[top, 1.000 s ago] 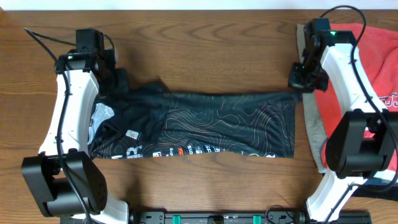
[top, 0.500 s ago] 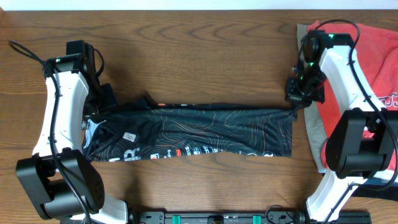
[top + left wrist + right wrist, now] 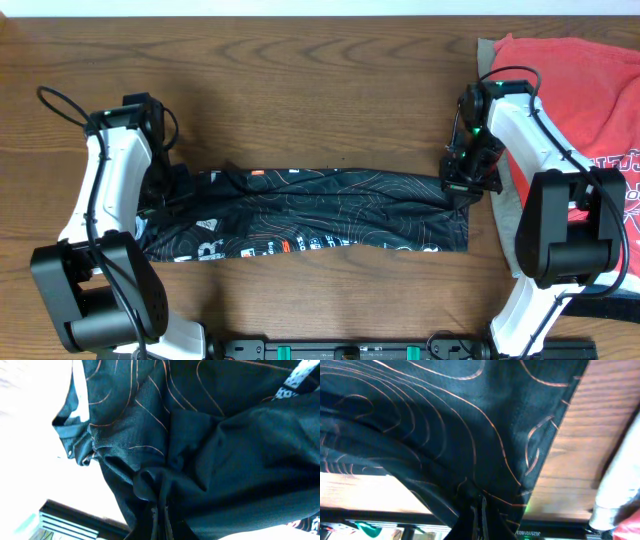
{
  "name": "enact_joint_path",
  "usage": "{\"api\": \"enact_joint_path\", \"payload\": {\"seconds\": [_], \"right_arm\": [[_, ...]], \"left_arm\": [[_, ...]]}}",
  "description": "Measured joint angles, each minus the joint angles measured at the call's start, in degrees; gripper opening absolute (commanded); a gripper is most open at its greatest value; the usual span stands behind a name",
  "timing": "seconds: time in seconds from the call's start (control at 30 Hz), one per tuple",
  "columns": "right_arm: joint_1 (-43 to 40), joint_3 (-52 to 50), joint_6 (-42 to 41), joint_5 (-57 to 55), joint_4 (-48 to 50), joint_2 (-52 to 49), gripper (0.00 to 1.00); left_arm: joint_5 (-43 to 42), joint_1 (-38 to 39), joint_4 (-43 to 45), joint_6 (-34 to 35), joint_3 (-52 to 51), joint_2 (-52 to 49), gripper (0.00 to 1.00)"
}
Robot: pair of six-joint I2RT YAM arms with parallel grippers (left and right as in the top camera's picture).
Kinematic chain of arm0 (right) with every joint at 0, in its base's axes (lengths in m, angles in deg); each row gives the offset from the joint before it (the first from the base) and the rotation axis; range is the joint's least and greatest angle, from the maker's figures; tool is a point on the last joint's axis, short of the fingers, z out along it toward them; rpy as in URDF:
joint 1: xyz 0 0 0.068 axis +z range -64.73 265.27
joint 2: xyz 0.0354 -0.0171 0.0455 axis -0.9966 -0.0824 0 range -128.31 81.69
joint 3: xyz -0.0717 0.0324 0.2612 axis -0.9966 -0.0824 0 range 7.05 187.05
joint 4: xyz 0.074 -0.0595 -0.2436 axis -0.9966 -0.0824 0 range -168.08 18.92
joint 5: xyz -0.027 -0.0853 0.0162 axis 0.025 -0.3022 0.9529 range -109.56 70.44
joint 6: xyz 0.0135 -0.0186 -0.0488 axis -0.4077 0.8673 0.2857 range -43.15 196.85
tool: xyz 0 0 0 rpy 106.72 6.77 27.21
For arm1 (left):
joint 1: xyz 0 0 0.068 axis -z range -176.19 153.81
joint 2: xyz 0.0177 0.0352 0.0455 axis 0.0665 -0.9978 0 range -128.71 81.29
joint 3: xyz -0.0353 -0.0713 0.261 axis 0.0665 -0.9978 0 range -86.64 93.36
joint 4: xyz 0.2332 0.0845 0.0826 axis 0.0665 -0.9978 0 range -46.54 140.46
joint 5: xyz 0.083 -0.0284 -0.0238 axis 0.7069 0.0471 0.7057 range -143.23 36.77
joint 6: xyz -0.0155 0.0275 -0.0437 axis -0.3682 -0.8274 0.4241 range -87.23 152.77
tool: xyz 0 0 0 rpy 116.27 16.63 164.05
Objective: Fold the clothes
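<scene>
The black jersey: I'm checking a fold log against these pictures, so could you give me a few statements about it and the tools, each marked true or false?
1. The black jersey lies as a long band running left to right. True.
2. The red T-shirt lies on top of the jersey. False: it lies apart from it, at the far right.
3. The right tool is shut on the jersey's right end. True.
4. The left tool is open, clear of the jersey. False: it is at the jersey's left end, with fabric bunched in it.
5. The jersey is plain black. False: it has thin orange contour lines and white lettering.
</scene>
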Motion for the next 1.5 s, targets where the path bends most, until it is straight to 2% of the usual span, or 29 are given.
{"api": "enact_joint_path", "payload": {"seconds": [0.03,0.07,0.27,0.33,0.37,0.4,0.47,0.5,0.67,0.83,0.97,1.1,1.43,1.47,1.5], "right_arm": [[-0.04,-0.09,0.09,-0.76,-0.68,0.00,0.27],[-0.04,-0.28,0.04,-1.62,-1.29,0.00,0.30],[-0.46,-3.58,0.26,-6.73,-1.62,0.00,0.28],[-0.98,-4.50,0.15,-7.56,-0.68,0.00,0.27],[-1.42,-4.83,0.09,-7.78,-0.24,0.00,0.26],[-1.81,-5.05,-0.02,-7.96,0.13,0.00,0.26],[-2.40,-5.20,-0.04,-8.37,0.48,0.00,0.25],[-2.60,-5.22,-0.04,-8.35,0.61,0.00,0.25],[-2.60,-5.27,2.27,-4.50,2.91,0.00,0.25],[-2.60,-5.29,3.54,-0.83,5.22,0.00,0.29],[-2.60,-5.29,4.13,0.61,5.31,0.00,0.32],[-2.60,-5.29,4.31,1.27,5.33,0.00,0.33],[-2.60,-5.33,4.42,1.70,5.33,0.00,0.36],[-2.60,-5.33,4.46,1.73,5.31,0.00,0.36],[-2.60,-5.33,4.52,1.73,5.29,0.00,0.36]], "left_arm": [[0.02,0.00,-0.37,0.00,-0.20,0.00,0.06],[0.13,0.00,-0.79,0.00,-0.35,0.00,0.06],[3.50,0.00,-1.90,0.55,-0.57,0.00,0.06],[4.98,0.00,-1.90,1.42,-0.57,0.00,0.11],[5.53,0.00,-1.92,1.53,-0.57,0.00,0.17],[6.21,0.00,-1.95,1.97,-0.57,0.00,0.28],[6.86,0.00,-2.05,2.38,-0.57,0.00,0.36],[7.17,0.00,-2.08,2.78,-0.57,0.00,0.39],[7.32,0.00,-2.10,3.06,-0.59,0.00,0.39],[1.20,0.00,-0.02,2.51,-0.09,0.24,0.40],[-6.29,0.37,3.61,0.48,0.11,1.09,0.55],[-10.49,2.27,6.10,-0.57,0.09,1.51,0.63],[-13.40,10.29,19.10,-0.70,-8.13,1.64,0.65],[-13.44,10.95,20.55,-0.70,-9.14,1.64,0.59],[-13.44,11.65,22.18,-0.61,-10.29,1.64,0.50]]}}
